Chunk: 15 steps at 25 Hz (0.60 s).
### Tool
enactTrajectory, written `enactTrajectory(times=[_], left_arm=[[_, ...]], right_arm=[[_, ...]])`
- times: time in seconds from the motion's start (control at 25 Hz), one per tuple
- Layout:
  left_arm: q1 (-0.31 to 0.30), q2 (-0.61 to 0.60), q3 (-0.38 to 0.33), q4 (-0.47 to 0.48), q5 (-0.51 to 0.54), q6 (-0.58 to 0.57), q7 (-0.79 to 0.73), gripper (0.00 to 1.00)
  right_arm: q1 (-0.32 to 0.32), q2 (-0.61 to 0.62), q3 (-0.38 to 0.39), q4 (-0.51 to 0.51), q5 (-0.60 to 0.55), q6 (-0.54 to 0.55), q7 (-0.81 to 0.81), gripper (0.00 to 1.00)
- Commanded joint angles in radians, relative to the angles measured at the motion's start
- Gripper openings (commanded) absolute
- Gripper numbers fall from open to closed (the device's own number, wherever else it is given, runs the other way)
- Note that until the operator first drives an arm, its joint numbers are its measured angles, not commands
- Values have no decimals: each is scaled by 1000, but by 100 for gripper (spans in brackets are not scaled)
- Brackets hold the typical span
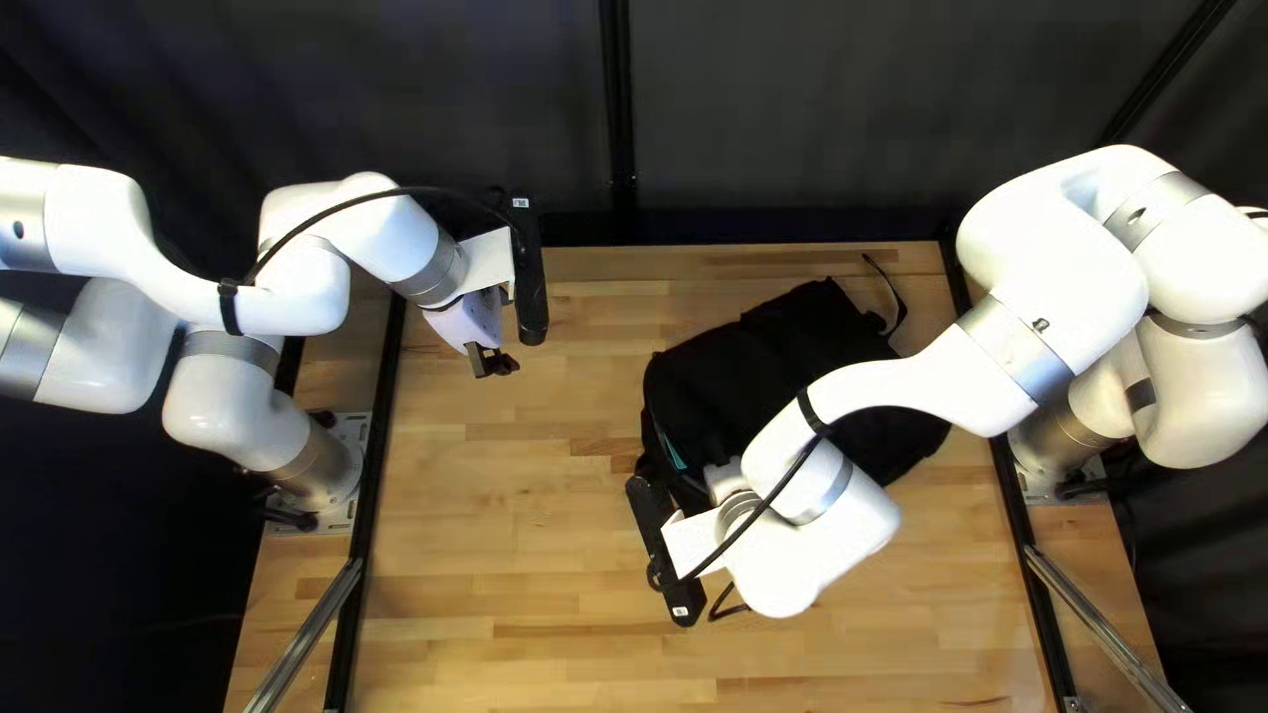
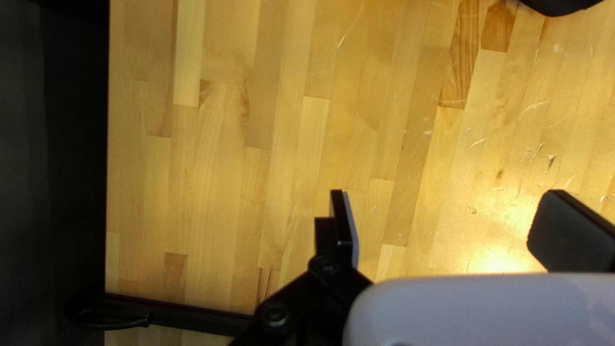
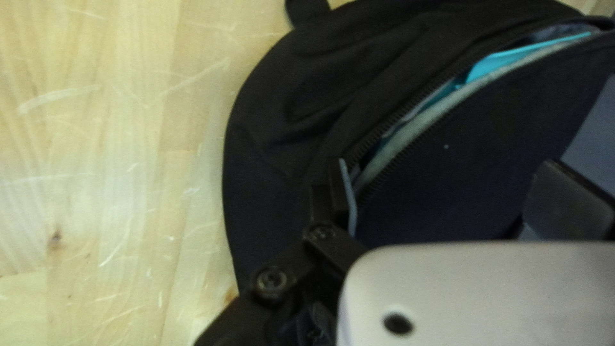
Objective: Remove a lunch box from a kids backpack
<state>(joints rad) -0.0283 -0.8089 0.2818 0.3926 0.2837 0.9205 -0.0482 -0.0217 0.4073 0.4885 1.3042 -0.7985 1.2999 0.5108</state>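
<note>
Black fabric makes up one backpack (image 1: 740,376), right of the worktop's (image 1: 502,555) middle; inside its open zip sits one teal thing (image 3: 503,62), whether the lunch box I cannot tell. My right end effector (image 1: 723,479) stands wide over the bag. My left end effector (image 1: 493,362), also wide, hangs near the left edge, with bare wood between it and the bag. One small white label (image 1: 521,202) shows on each wrist's black housing (image 1: 531,284).

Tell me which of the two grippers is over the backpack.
The right gripper: its open fingers stand over the black backpack, near its unzipped opening. The left gripper, also open, hangs over the wooden tabletop, away from it.
</note>
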Motion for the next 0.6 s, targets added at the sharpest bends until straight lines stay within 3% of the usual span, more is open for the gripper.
enactTrajectory(times=[0.04,0.6], left_arm=[[1,-7,0,-7,-1,-3,-1,100],[2,-20,-1,-23,-1,-12,-5,100]], right_arm=[[0,8,-11,29,-11,18,1,100],[18,57,-18,79,-13,30,36,100]])
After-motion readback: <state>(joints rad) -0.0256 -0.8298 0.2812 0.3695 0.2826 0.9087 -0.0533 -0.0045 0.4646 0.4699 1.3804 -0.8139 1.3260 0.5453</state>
